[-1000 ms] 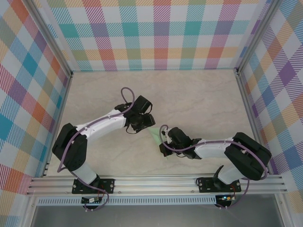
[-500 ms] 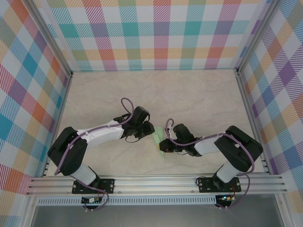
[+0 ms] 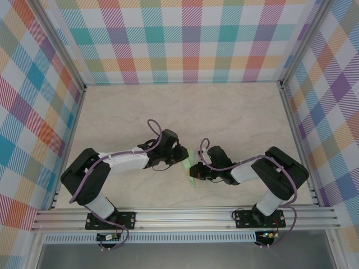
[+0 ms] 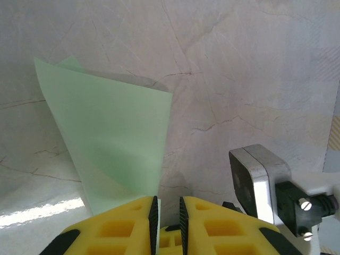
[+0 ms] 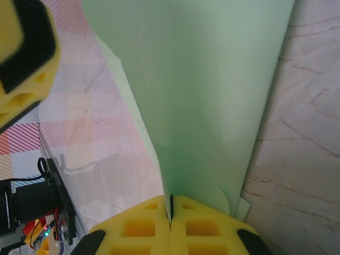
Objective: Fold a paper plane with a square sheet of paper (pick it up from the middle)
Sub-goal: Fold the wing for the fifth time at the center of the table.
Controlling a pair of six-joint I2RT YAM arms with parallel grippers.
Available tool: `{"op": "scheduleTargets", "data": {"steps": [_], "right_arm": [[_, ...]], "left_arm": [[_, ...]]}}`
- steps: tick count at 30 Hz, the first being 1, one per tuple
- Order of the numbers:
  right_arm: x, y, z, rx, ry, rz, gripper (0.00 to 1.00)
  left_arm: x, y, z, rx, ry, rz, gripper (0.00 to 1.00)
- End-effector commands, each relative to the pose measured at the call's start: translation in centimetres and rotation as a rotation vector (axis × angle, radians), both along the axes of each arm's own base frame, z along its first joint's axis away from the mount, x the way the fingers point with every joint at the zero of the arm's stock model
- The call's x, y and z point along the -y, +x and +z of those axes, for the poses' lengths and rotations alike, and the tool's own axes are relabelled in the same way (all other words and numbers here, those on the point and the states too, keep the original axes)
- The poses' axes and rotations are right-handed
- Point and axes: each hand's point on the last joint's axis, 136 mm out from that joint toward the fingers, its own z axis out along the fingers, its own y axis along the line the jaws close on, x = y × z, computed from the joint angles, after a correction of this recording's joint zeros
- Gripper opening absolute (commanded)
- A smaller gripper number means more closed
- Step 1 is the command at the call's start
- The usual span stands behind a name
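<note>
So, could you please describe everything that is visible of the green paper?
The sheet of paper is thin, pale mint-green, plain and unmarked. It is folded into overlapping layers with straight edges. It sits over the marble-look table and seems partly lifted off it. The right gripper is shut on one end. The left gripper is at the opposite side, jaws nearly together; whether it grips the paper is unclear.

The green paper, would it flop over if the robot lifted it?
Probably a bit floppy: the green paper looks thin, and its layers bow apart near the right tool pinching it. It seems very light, since that one pinch holds part of it up. Its folds likely stiffen it somewhat.
</note>
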Motion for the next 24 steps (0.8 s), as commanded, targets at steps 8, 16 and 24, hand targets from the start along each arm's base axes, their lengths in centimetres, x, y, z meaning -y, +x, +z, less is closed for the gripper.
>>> {"op": "scheduleTargets", "data": {"steps": [8, 16, 24], "right_arm": [[1.9, -0.5, -2.6, -0.122, -0.058, -0.089, 0.02], [2.1, -0.6, -2.8, -0.13, -0.064, -0.088, 0.02], [2.1, -0.6, -2.7, -0.131, -0.065, -0.084, 0.02]], "left_arm": [[-0.8, -0.9, -0.3, 0.058, 0.002, 0.005, 0.21], [0.4, -0.6, -1.2, 0.043, -0.031, -0.022, 0.2], [1.0, -0.4, -2.7, 0.013, -0.006, -0.041, 0.19]]}}
